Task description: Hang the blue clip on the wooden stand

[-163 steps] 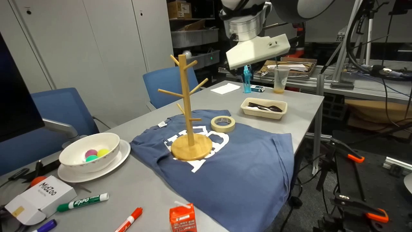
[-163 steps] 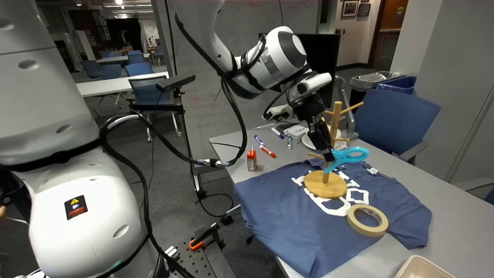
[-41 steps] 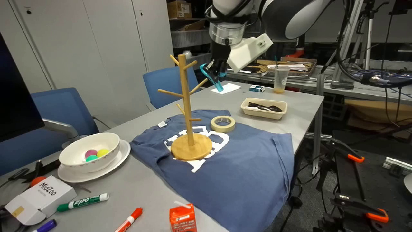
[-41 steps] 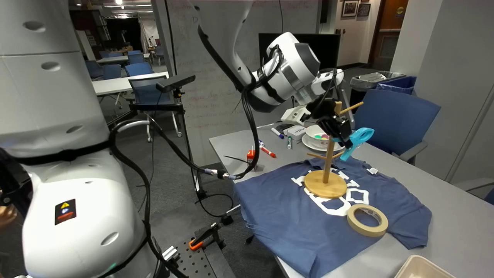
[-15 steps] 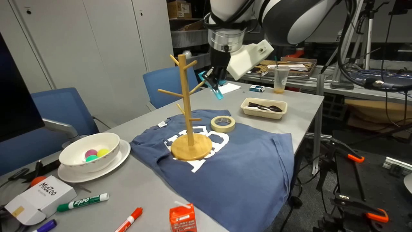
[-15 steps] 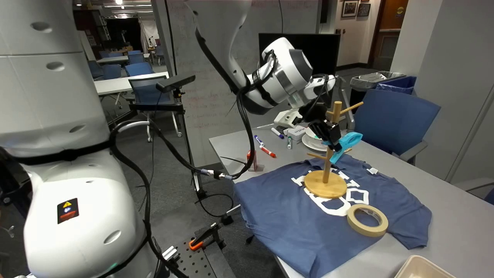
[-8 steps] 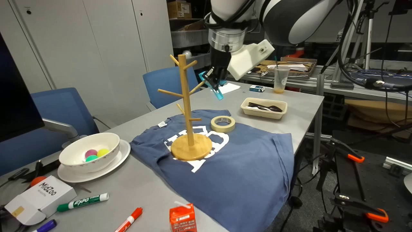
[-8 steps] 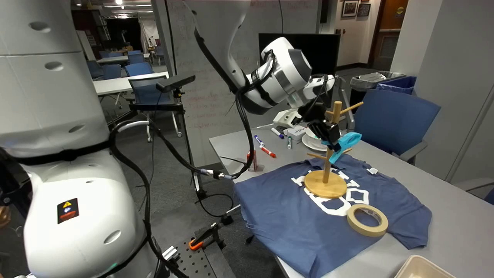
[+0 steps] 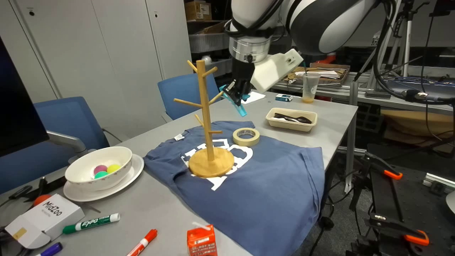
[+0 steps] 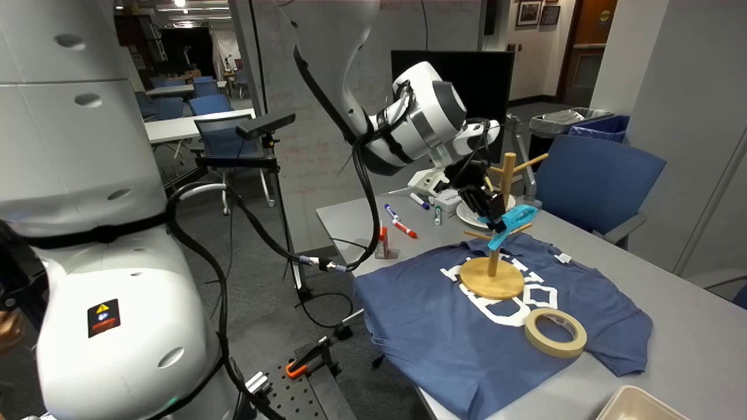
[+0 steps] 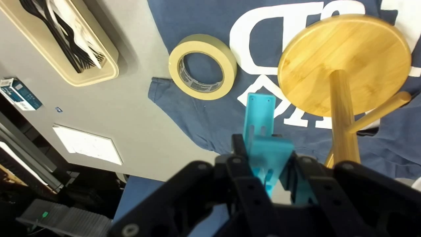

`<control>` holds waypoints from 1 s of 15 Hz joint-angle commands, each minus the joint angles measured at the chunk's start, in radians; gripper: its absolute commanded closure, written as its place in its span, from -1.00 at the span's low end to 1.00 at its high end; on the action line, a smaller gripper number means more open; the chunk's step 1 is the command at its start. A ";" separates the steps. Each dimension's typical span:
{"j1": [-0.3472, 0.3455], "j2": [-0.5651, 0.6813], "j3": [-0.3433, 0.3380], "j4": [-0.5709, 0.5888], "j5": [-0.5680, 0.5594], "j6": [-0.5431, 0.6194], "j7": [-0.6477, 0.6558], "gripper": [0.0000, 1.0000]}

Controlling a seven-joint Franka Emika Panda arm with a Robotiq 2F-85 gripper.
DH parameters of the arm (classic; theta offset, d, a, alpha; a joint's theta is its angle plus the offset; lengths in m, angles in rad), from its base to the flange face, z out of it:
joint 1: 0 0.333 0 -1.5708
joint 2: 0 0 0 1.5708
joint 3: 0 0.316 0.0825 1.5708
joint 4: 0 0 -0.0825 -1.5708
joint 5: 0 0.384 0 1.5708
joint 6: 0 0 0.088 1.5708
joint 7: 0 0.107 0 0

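Wrist view shows a tray (image 11: 98,36) with cutlery (image 11: 80,41) at far left, the grey table (image 11: 138,131) spreading from the shirt (image 11: 210,121) to its own left edge, and the gripper (image 11: 264,153), jaws clenched on the blue clip (image 11: 260,115), left of the wooden stand (image 11: 344,95).

In an exterior view: tape roll (image 9: 246,142) on dark blue shirt (image 9: 270,193), mid-frame; bowl (image 9: 81,166) of coloured balls (image 9: 101,169) on plate (image 9: 138,167), lower left; red carton (image 9: 202,242), bottom centre; beige tray (image 9: 288,125) with cutlery (image 9: 297,118) on tabletop (image 9: 156,209), right of centre.

Clip (image 11: 269,151) cyan; stand (image 9: 207,121) lt tan; shirt (image 9: 263,192) blue w/ wht print; bowl (image 9: 83,167) wht, poss. floral.
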 commanded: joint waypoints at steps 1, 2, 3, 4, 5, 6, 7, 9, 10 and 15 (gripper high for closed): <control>0.006 0.013 0.000 0.006 0.036 0.019 -0.027 0.87; 0.006 0.013 -0.001 0.007 0.036 0.017 -0.026 0.87; 0.006 0.013 -0.001 0.007 0.032 0.016 -0.021 0.87; 0.008 0.012 -0.003 0.009 0.020 0.004 -0.010 0.87; 0.007 0.008 -0.005 0.009 0.013 -0.001 -0.007 0.87; 0.006 0.006 -0.007 0.010 0.007 -0.006 -0.002 0.87; 0.007 0.002 -0.010 0.013 -0.007 -0.015 0.007 0.87; 0.007 0.001 -0.013 0.018 -0.030 -0.022 0.016 0.87; 0.007 0.002 -0.014 0.023 -0.041 -0.027 0.022 0.87; 0.005 0.006 -0.018 0.048 -0.083 -0.033 0.039 0.87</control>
